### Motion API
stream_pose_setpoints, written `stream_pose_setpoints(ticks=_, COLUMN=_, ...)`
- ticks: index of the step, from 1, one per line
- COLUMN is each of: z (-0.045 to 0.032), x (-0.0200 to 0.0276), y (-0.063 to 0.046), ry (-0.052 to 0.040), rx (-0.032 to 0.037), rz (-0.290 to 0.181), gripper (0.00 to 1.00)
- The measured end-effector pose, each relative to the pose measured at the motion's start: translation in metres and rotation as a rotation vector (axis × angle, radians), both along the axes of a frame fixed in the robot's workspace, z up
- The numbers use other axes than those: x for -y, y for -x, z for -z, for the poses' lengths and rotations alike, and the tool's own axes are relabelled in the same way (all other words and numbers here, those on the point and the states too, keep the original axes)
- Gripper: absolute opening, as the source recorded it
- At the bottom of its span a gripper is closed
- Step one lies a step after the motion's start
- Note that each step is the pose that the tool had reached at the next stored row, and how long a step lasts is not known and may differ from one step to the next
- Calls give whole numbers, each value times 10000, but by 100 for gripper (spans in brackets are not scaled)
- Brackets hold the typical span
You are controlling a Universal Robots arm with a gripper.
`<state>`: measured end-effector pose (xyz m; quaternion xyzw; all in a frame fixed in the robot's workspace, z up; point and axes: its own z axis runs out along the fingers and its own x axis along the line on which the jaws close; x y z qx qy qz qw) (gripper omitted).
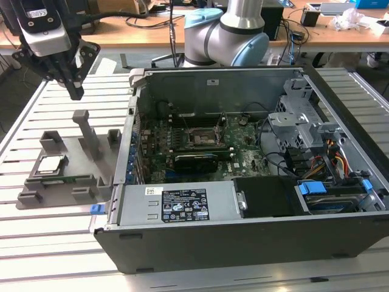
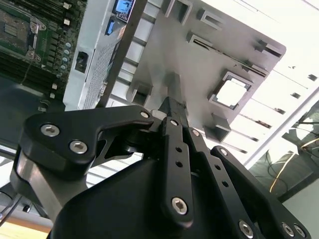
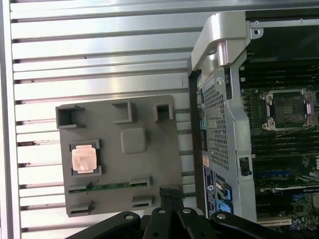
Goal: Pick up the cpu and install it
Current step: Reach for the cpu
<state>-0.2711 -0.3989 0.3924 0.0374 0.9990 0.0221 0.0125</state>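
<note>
- In the exterior view the gripper [image 1: 76,91] hangs in the air above the grey holder tray [image 1: 36,198], its fingers pressed together with nothing between them
- The cpu [image 1: 50,164] lies flat in a square pocket of that tray (silver plate up), apart from the gripper
- The tray stands on the slatted table [image 1: 61,249], just beside the open computer case [image 1: 243,243] on the exterior view's left
- Inside the case the motherboard [image 1: 243,158] lies flat, with the metal-framed socket [image 1: 203,137] near its middle
- In the second wrist view the black fingers [image 2: 172,124] meet at their tips, closed on nothing
- Beyond them the cpu [image 2: 230,93] shows bright in its pocket in the tray [image 2: 199,64]
- A corner of the motherboard [image 2: 20,55] sits past the case wall
- In the first wrist view the closed fingertips [image 3: 169,191] show against one edge of the tray [image 3: 149,164]
- The cpu [image 3: 83,159] sits well apart from them, on the tray's side away from the case
- The socket [image 3: 288,109] lies inside the case [image 3: 222,119]
</note>
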Motion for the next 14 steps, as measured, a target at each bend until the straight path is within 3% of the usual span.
stream_pose_setpoints(ticks=14, z=5, x=0, y=254, ry=0, rx=0, rz=0, gripper=11)
